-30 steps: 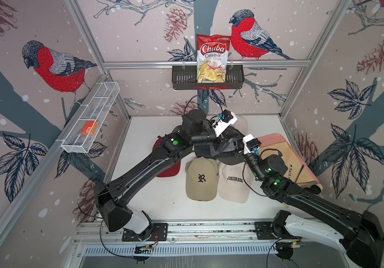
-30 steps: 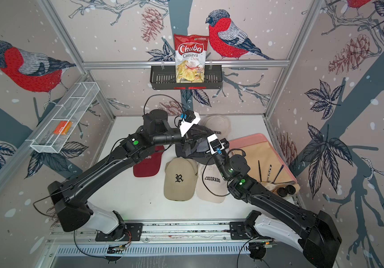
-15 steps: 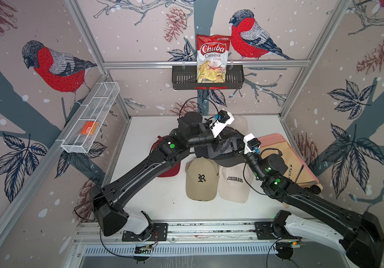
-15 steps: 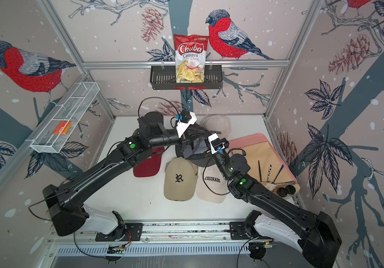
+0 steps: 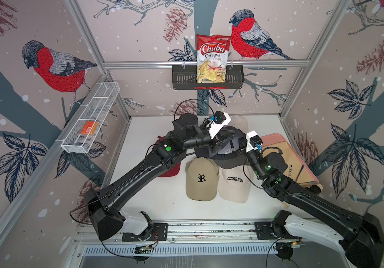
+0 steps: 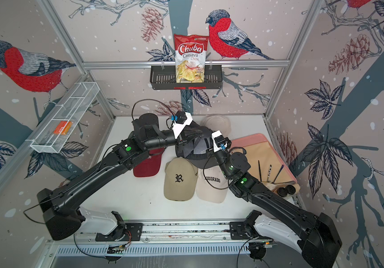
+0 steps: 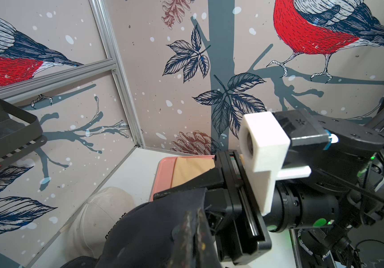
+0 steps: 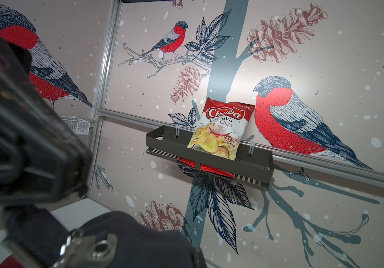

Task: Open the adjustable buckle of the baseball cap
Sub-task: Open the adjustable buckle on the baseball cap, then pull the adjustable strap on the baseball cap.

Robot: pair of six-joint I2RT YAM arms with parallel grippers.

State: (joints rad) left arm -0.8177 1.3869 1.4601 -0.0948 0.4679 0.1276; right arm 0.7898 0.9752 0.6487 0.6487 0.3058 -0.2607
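**Top views.** In both top views the dark cap (image 5: 229,153) is suspended between the two grippers, at 1 o'clock from the tan cap (image 5: 201,178). Over the last second the left arm (image 5: 140,171) has swung slightly toward 9 o'clock. The right arm (image 5: 302,197) has barely shifted. This probably stretches the cap between the two grips.

**Left wrist view.** The left gripper (image 7: 192,234) is fully closed on the cap's dark fabric. The right gripper (image 7: 165,195) is pinched closed on the same fabric from the opposite side.

**Right wrist view.** The metal buckle (image 8: 93,248) sits on the strap (image 8: 35,232), close to the camera. Whether the strap has released cannot be told. The buckle should be treated as not yet open.
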